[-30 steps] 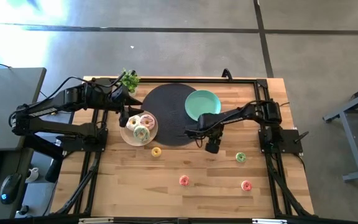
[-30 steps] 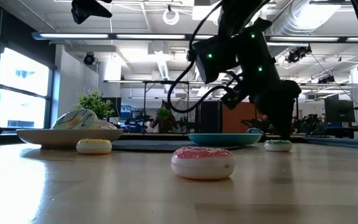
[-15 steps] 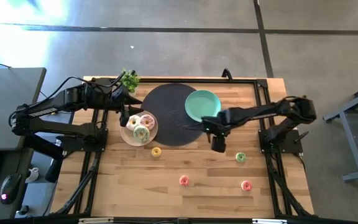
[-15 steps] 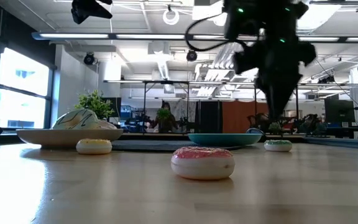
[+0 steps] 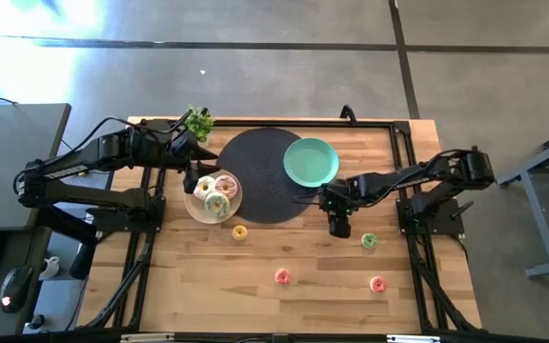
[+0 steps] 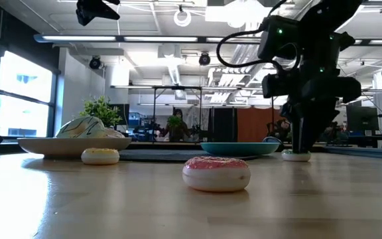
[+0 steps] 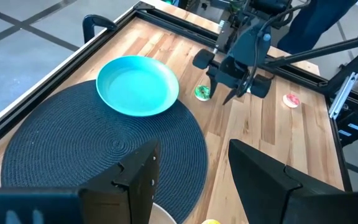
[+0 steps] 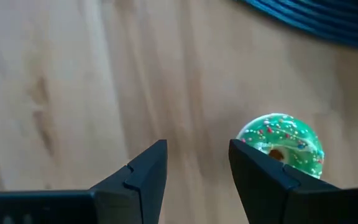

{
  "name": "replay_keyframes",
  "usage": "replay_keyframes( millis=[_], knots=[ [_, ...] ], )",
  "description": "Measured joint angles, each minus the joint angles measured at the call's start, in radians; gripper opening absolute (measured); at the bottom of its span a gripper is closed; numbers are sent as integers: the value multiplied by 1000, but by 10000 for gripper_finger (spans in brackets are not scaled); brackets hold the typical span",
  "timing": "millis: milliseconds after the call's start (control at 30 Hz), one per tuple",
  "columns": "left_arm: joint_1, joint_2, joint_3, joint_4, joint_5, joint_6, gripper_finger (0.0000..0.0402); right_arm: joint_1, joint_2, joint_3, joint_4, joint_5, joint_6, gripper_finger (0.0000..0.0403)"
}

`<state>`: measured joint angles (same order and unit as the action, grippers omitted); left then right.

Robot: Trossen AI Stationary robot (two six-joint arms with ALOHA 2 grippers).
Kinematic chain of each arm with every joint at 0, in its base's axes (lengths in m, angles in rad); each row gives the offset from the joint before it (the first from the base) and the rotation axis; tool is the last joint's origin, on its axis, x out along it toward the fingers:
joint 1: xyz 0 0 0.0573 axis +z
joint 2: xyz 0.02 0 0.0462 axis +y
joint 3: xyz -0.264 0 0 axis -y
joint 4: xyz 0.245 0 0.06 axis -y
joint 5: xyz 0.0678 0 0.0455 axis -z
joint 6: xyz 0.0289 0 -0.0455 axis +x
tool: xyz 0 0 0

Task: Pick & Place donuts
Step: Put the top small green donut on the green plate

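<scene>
Presently we are hovering our right gripper (image 5: 340, 227), fingers spread and empty, beside the green donut (image 5: 369, 241) lying on the table (image 5: 303, 295); our left gripper (image 5: 191, 177), also spread, is waiting above the beige plate (image 5: 198, 209).

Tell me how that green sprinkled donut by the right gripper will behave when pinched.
The green donut lies flat on the table, so rolling looks unlikely. Small and low, it may skid from the open right gripper. Its glossy frosting could be slippery.
</scene>
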<state>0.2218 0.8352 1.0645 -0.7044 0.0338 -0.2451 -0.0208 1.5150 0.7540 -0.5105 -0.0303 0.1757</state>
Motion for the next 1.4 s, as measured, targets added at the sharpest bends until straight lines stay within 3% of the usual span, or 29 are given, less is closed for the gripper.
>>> replay_keyframes(
  millis=[233, 400, 667, 967, 1100, 1300, 1400],
  knots=[
    [0, 0, 0, 2, -2, 0, 191, 0, 0, 72, -67, 28, -64, 169],
    [0, 0, 0, 2, -2, 0, 191, -11, 0, 124, -114, 119, -98, 169],
    [0, 0, 0, -1, -2, 0, 191, -58, 0, 37, -112, 107, -41, 169],
    [0, 0, 0, -1, -2, 0, 191, -55, 0, -44, 21, 147, -37, 167],
    [0, 0, 0, -1, -2, 0, 191, -56, 0, -46, 22, 136, -25, 133],
    [0, 0, 0, -1, 0, 1, 191, -59, 0, -5, 22, 61, 56, 24],
    [0, 0, 0, 0, 1, 4, 191, -64, 0, 66, 31, 35, 82, 16]
  ],
)
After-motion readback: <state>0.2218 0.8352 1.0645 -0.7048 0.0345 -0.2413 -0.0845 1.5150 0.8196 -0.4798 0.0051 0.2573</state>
